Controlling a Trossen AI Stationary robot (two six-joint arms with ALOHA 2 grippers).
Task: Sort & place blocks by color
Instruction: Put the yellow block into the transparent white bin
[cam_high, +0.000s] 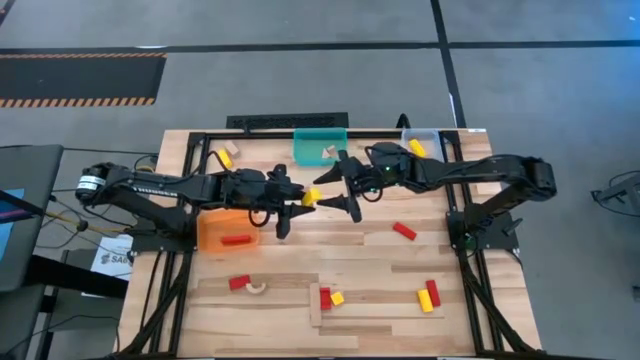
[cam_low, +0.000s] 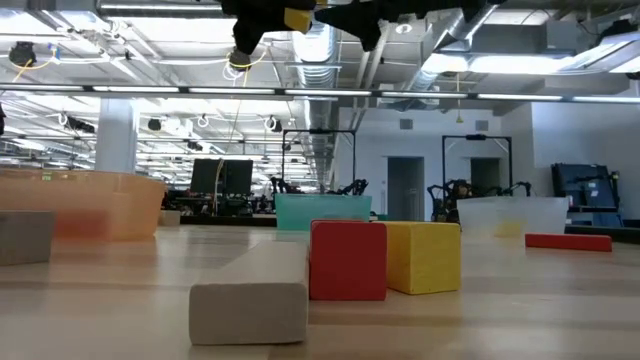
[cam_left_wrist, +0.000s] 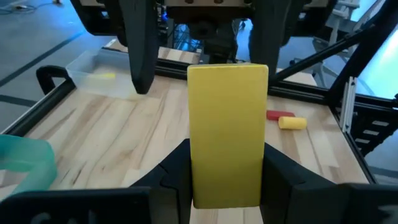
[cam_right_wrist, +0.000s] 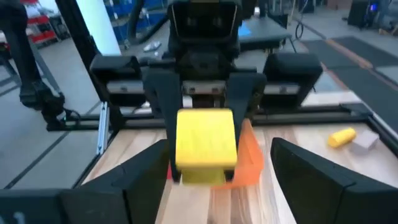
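both arms reached in level from opposite sides and met over the middle of the worktop (cam_high: 360, 270), raised well above its surface. the left tool (cam_high: 300, 203) pointed toward three o'clock and was clenched on a yellow block (cam_high: 312, 196), which stood up between its two fingers (cam_left_wrist: 283, 177) in the left wrist view. the right tool (cam_high: 340, 186) pointed toward nine o'clock, facing the left one, with its fingers spread wide on either side of the block and not touching it.

below the left arm, at about nine o'clock from the worktop's middle, the orange bin (cam_high: 212, 235) held a red bar (cam_high: 236, 240). the teal bin (cam_high: 320, 144) sat at twelve o'clock with a pale wood piece (cam_high: 327, 152) inside, and the clear bin (cam_high: 420, 141) at about one o'clock held a yellow piece (cam_high: 416, 147). other red, yellow and wood blocks lay scattered along the six o'clock side, among them a red cube (cam_low: 347, 260) touching a yellow cube (cam_low: 423, 257).
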